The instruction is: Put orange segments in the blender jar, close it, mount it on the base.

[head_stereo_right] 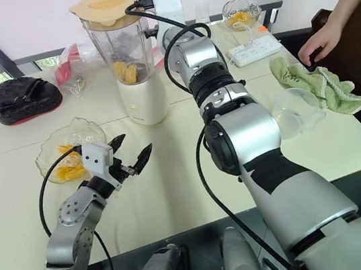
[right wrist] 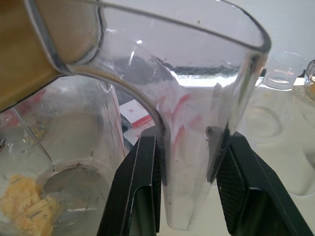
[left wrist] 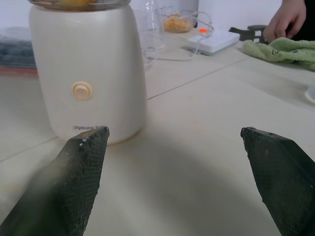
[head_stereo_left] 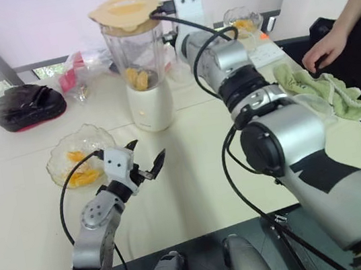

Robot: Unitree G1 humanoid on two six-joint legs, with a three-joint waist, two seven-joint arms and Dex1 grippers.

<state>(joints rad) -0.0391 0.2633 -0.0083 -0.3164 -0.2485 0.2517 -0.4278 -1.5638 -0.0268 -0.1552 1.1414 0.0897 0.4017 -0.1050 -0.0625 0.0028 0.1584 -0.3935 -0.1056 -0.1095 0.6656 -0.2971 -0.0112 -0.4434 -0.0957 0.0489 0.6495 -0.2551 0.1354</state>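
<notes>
The blender jar (head_stereo_left: 136, 53) stands on the cream-white base (head_stereo_left: 150, 107) at the table's middle back, with a cream-yellow lid (head_stereo_left: 125, 11) on top. Several orange segments (head_stereo_left: 139, 78) lie at its bottom. My right gripper (right wrist: 192, 142) is shut on the jar's clear side handle (right wrist: 197, 88), one black finger on each side. My left gripper (head_stereo_left: 148, 148) hangs open well above the table in front of the base (left wrist: 88, 73), with nothing between its fingers. More orange segments sit in a scalloped glass bowl (head_stereo_left: 80, 165) to its left.
A green cloth (head_stereo_left: 323, 90) and a person's hand (head_stereo_left: 321, 53) are at the right edge. A clear measuring cup (head_stereo_right: 294, 110) lies beside the cloth. A power strip (head_stereo_right: 256, 49) and a second fruit bowl (head_stereo_left: 243, 22) stand at the back right, black gloves (head_stereo_left: 28, 105) at the back left.
</notes>
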